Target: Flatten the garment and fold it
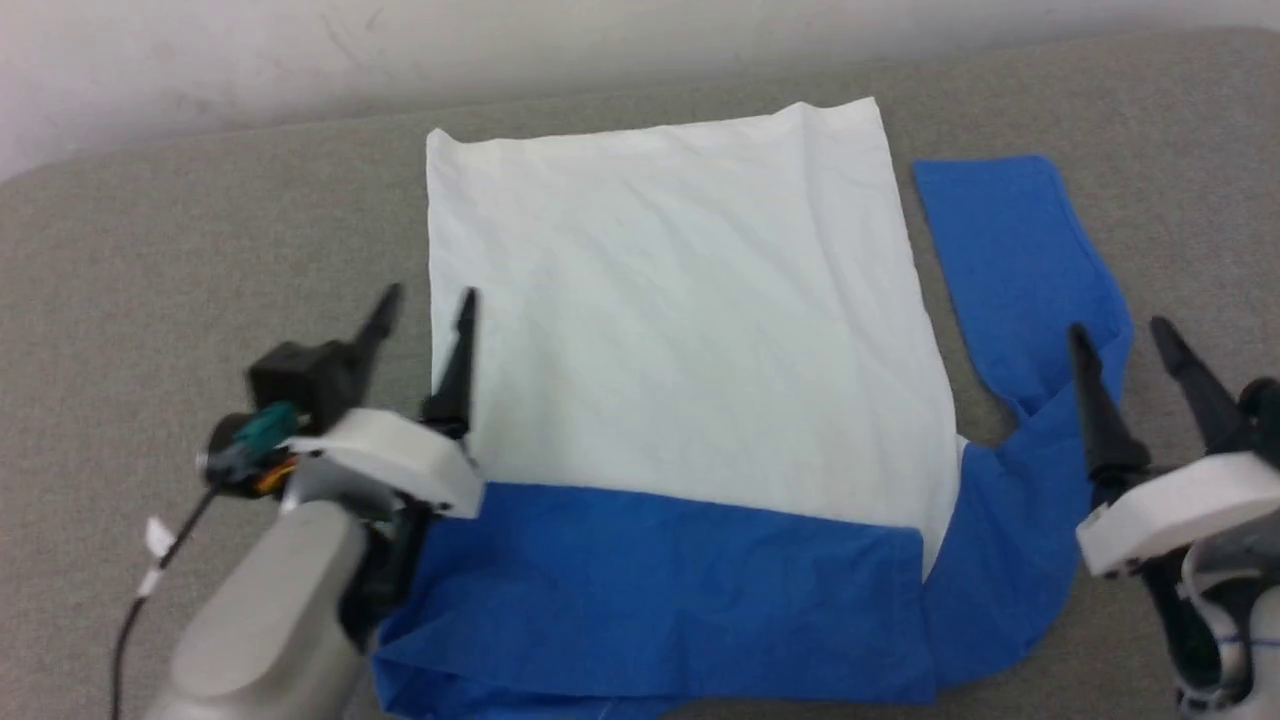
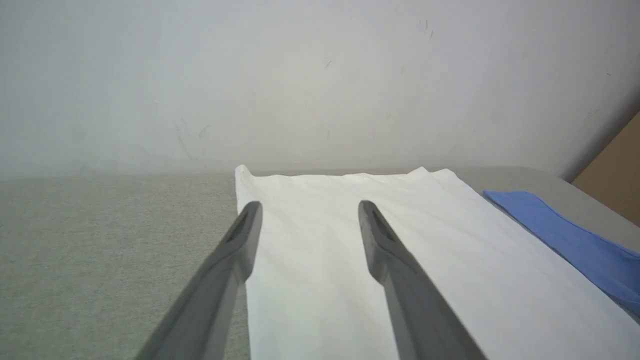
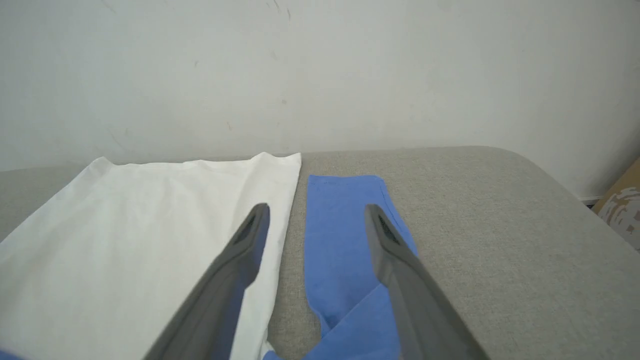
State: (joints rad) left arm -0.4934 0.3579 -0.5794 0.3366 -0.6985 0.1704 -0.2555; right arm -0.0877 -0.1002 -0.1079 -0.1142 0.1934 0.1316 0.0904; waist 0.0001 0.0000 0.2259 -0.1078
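Observation:
The garment lies spread on the grey surface, its white body flat toward the wall and a blue band across the near end. One blue sleeve stretches along the right side, bent near its base. My left gripper hovers open over the white body's left edge, nothing between its fingers. My right gripper is open above the blue sleeve, empty too, its fingers straddling the gap between white cloth and sleeve.
The grey padded surface ends at a pale wall behind the garment. A brown cardboard box stands past the surface's right end. A cable with a white tag hangs by my left arm.

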